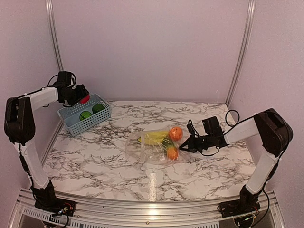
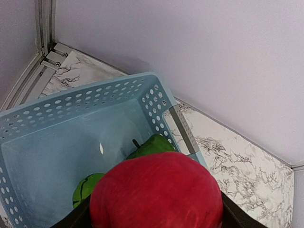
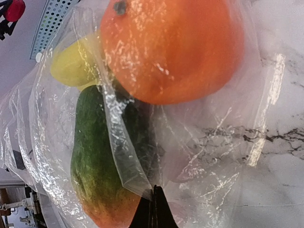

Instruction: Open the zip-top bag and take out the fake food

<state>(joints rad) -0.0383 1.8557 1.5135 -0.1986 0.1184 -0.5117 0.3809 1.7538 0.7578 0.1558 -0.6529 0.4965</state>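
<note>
The clear zip-top bag (image 1: pixel 152 148) lies mid-table with a yellow banana (image 1: pixel 156 137), an orange (image 1: pixel 175 133) and a green-orange fruit (image 1: pixel 170 151) inside. My right gripper (image 1: pixel 184 146) is shut on the bag's plastic at its right edge; in the right wrist view the closed tips (image 3: pixel 154 209) pinch a fold of the bag (image 3: pixel 118 156) beside the orange (image 3: pixel 171 47) and the green fruit (image 3: pixel 97 156). My left gripper (image 1: pixel 81 97) is opening around a red ball-like fruit (image 2: pixel 156 192) above the blue basket (image 1: pixel 76 124), which holds green pieces (image 1: pixel 91 111).
The blue lattice basket (image 2: pixel 71 102) stands at the back left by the wall and corner rail. Walls enclose the table on three sides. A cable loops near the right arm's wrist (image 1: pixel 214 127).
</note>
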